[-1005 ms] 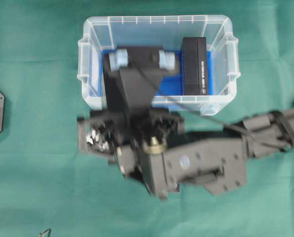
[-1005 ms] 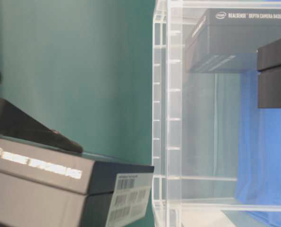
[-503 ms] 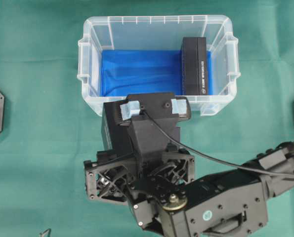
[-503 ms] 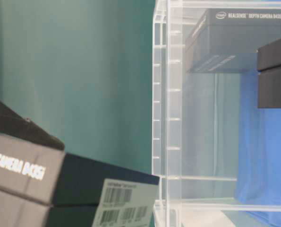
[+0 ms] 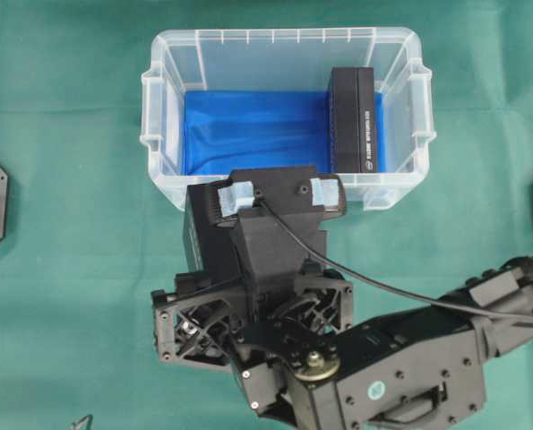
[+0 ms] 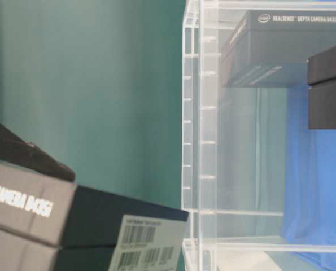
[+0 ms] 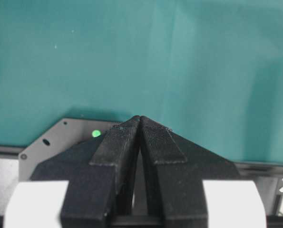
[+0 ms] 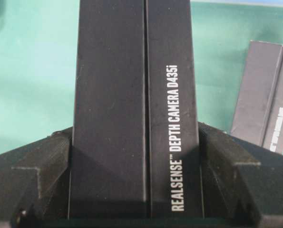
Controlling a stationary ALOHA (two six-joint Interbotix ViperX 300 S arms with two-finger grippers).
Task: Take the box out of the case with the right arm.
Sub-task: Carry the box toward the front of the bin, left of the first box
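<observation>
Right hand (image 5: 248,260) was seen clamped across a black box (image 8: 131,109), its two fingers pressed against the box's long sides, as the right wrist view showed. That box was held outside the case (image 5: 159,98), just beside the near wall and over the green counter (image 5: 69,269); from table level its barcode end (image 6: 142,248) appeared close to the clear wall without a clear sign of touching. A second black box (image 5: 354,118) lay inside the case at its right end, on the blue sheet (image 5: 248,130). Left hand (image 7: 140,124) was shown pressed together, holding nothing, over bare green cloth.

By this reading the removal was largely done, and setting down was judged to be the step in hand. It would be done well if the box were lowered level, kept clear of the case wall, and released only once its underside was borne by the counter. Whether the box was already resting on the counter could not be told.
</observation>
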